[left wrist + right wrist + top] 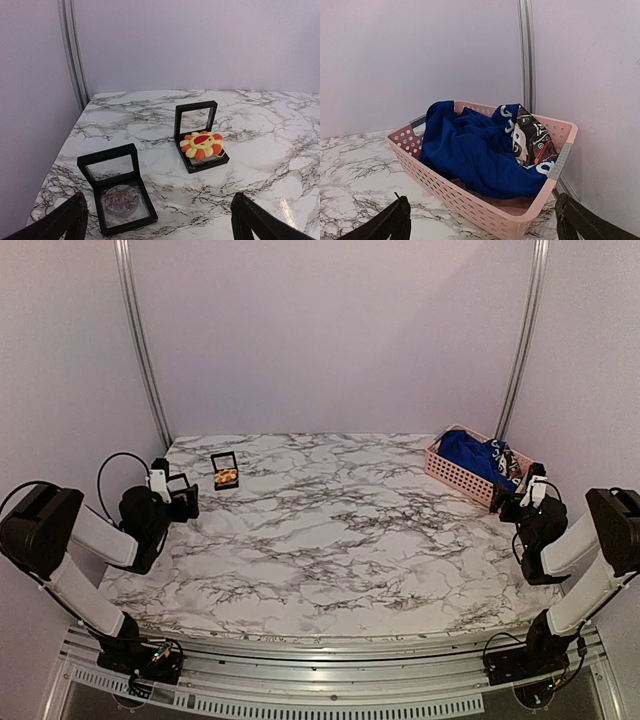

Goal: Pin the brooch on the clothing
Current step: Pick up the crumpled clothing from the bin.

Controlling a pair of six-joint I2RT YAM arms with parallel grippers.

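Jaws on both arms are standing wide open and are holding nothing. The brooch (202,145) is sitting in a small black box (192,167) whose lid is standing up behind it.

The flower is small and is lying low in the box. So the left jaws may be catching the box edge or the lid too, and the whole box may be sliding or tipping on the smooth table (280,125).

A second black box (122,212) is lying nearer to the left jaws, with something round and shiny in it. The jaws may be bumping it on the way, or going for the wrong one.

The clothing (470,155) is lying bunched up in a pink basket (505,222), so pinning is looking hard unless it is laid flat.

The brooch is lying ahead of the left jaws, well apart from them and a bit to the right in the left wrist view. It is sitting far across the table from the right jaws, which are pointing at the basket near them.
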